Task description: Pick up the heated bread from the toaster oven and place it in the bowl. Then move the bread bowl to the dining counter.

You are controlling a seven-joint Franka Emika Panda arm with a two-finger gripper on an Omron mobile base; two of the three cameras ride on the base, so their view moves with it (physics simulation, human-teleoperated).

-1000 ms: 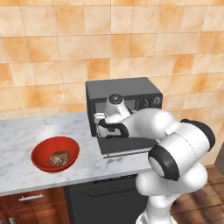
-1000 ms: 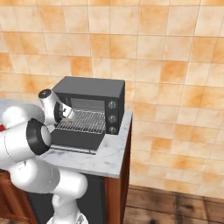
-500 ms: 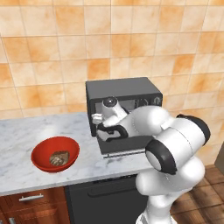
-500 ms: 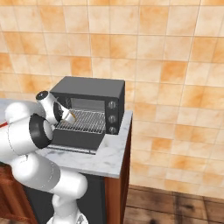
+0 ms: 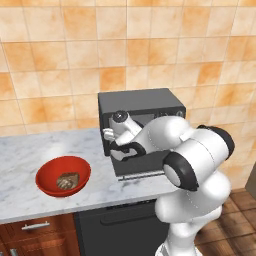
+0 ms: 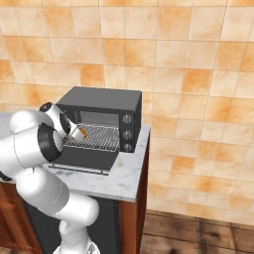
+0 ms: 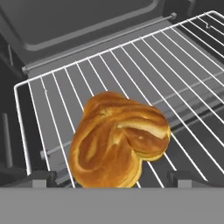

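The heated bread (image 7: 117,141), a golden knotted piece, lies on the silver wire rack (image 7: 183,78) of the toaster oven (image 6: 101,101), whose door (image 6: 85,159) hangs down open. My gripper (image 7: 116,177) reaches into the oven and is open, with one dark fingertip (image 7: 40,177) on each side of the bread; I cannot tell whether they touch it. In the right base view the bread (image 6: 82,133) peeks out orange at the tip of my hand. The red bowl (image 5: 49,174) stands on the worktop left of the toaster oven (image 5: 140,105). The dining counter is out of view.
A darker grey-brown lump (image 5: 67,180) lies in the bowl. The marble worktop (image 5: 30,150) carries oven and bowl, with a black appliance front (image 5: 120,225) under it. A tiled wall stands close behind. The worktop ends just right of the oven (image 6: 141,163).
My hand has pushed a little further left and into the oven toward the bread. The jaws stay open; bread and bowl have not moved.
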